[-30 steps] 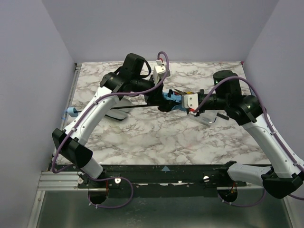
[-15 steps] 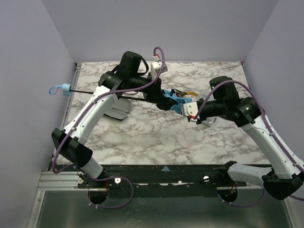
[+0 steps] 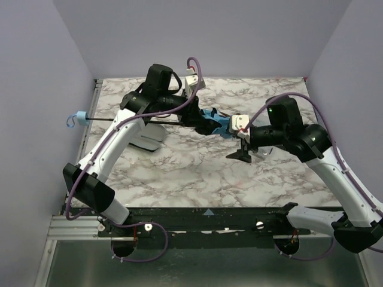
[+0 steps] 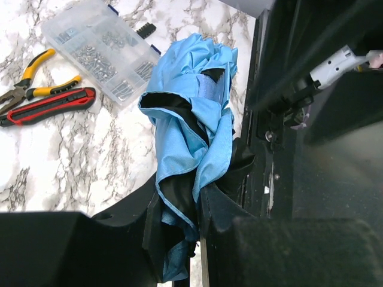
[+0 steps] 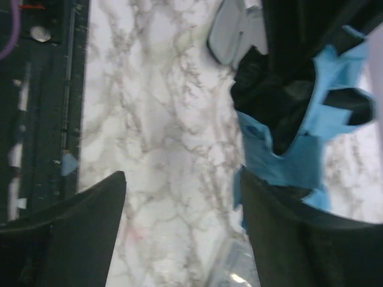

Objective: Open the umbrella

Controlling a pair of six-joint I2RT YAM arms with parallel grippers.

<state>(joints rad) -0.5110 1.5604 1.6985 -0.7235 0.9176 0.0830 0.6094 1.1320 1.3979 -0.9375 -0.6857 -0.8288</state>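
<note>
The umbrella's sky-blue and black fabric [image 3: 214, 124] hangs bunched between the two arms above the table. Its thin black shaft [image 3: 111, 121] runs left to the small light-blue handle [image 3: 76, 118], past the table's left edge. My left gripper [image 3: 200, 124] is shut on the bundle; in the left wrist view the fabric [image 4: 191, 113] is pinched in the left gripper [image 4: 200, 224]. My right gripper [image 3: 242, 150] stands open just right of and below the fabric. In the right wrist view nothing lies in the right gripper [image 5: 182, 206], and the blue cloth [image 5: 287, 161] brushes its right finger.
A clear plastic parts case [image 4: 99, 51] lies on the marble table [image 3: 197, 173] beneath the bundle, with yellow-handled pliers [image 4: 30, 78] and a red knife [image 4: 51, 106] beside it. A pale rounded object [image 3: 148, 141] sits under the left arm. Grey walls close in on both sides.
My right gripper has let go of the fabric, opened wide and dropped slightly toward the table. The left arm swung the umbrella, so the handle rose and moved left.
</note>
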